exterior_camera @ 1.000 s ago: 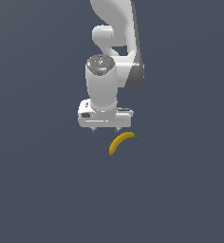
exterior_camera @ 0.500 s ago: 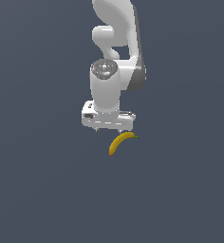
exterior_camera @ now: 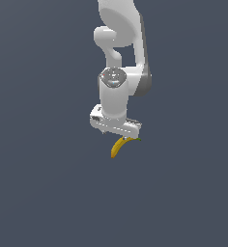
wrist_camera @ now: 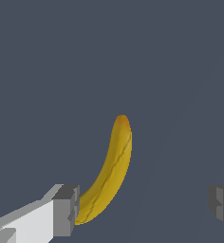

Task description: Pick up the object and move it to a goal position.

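1. I've got the gripper (exterior_camera: pixel 117 136) well above the banana (exterior_camera: pixel 120 146) and off to one side, fingers spread wide, holding nothing.
2. On the wrist camera, the banana (wrist_camera: pixel 107 175) lies below the fingers, its lower end hidden behind one finger (wrist_camera: pixel 65 210).
3. The other finger (wrist_camera: pixel 223 205) sits well apart, toward three o'clock.

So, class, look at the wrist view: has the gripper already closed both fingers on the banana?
No. The gripper is open, with one fingertip higher than the banana and the other standing well apart from it.
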Motion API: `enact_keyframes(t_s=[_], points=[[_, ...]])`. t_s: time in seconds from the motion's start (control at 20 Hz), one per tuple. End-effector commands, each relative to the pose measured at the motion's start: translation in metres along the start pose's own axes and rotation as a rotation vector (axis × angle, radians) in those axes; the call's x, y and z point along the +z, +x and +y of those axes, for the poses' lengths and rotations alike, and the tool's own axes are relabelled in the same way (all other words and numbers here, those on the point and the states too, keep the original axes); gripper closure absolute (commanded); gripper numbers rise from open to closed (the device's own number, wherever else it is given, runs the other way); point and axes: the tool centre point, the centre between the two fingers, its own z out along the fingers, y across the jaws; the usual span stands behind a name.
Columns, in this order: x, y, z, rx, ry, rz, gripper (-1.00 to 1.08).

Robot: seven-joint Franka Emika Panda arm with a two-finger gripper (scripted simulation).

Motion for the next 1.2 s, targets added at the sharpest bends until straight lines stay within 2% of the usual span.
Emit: enact_keyframes(t_s=[0.0,0.8,1.15], points=[[0.007,-0.003,-0.004,0.061,0.0,0.0,-0.92],[0.049,-0.026,-0.028,0.442,-0.003,0.006,-0.92],[0.062,-0.034,-0.035,0.566,-0.005,0.01,-0.92]])
